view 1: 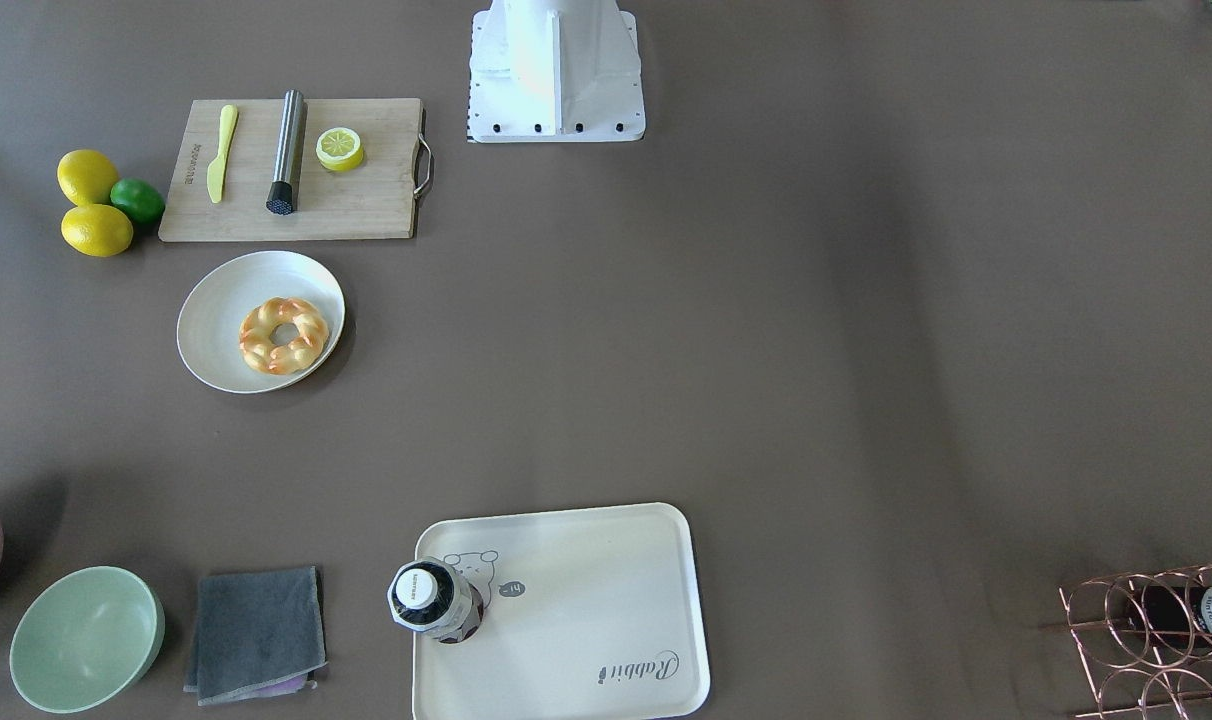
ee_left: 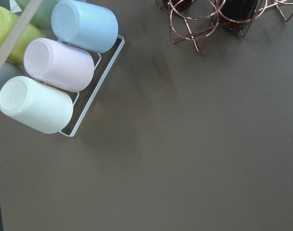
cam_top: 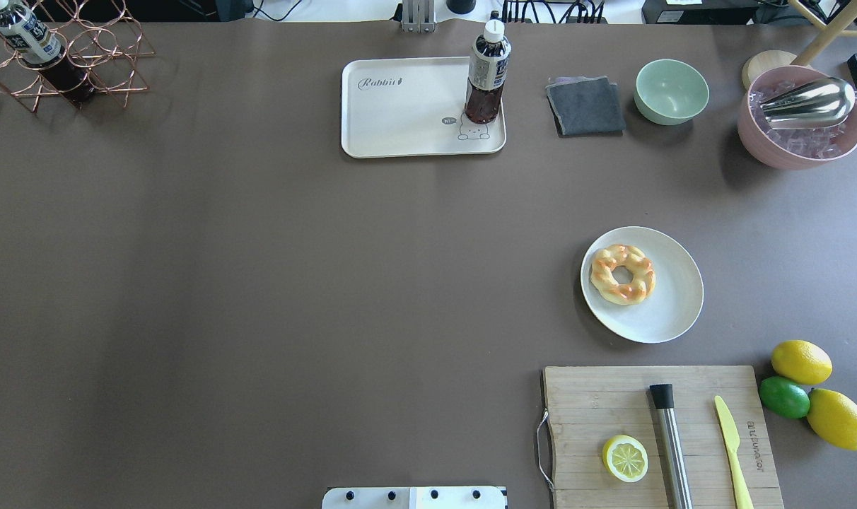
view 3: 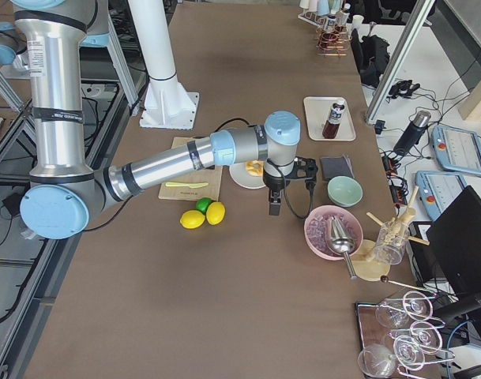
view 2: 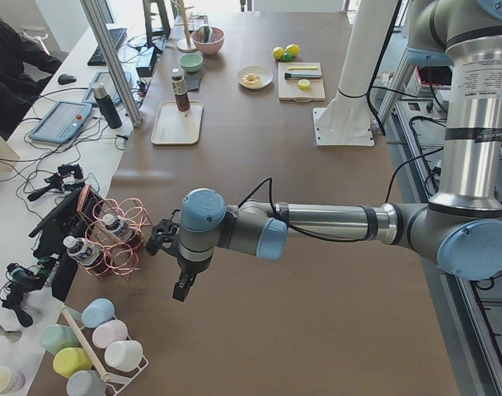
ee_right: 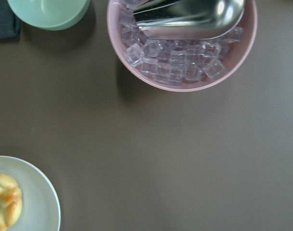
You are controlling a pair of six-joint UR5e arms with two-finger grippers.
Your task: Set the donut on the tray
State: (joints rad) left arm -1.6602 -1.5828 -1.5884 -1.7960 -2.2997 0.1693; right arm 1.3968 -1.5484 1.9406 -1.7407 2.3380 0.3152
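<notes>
The donut [view 1: 283, 336] is a braided golden ring and lies on a round white plate [view 1: 211, 310]. It also shows in the overhead view [cam_top: 622, 274] and at the right wrist view's lower left edge [ee_right: 4, 207]. The cream tray [cam_top: 400, 113] with "Rabbit" script lies at the table's far side, with a dark bottle [cam_top: 486, 74] standing on its corner. My right gripper [view 3: 273, 207] hangs between the plate and the pink bowl; I cannot tell whether it is open. My left gripper [view 2: 185, 289] hangs far off by the copper rack; its state is unclear too.
A cutting board [cam_top: 662, 431] carries a lemon half, a steel muddler and a yellow knife. Lemons and a lime [cam_top: 785, 396] lie beside it. A grey cloth [cam_top: 585, 106], green bowl [cam_top: 672, 90] and pink ice bowl [cam_top: 800, 116] stand right of the tray. Cups [ee_left: 59, 65] lie in a rack.
</notes>
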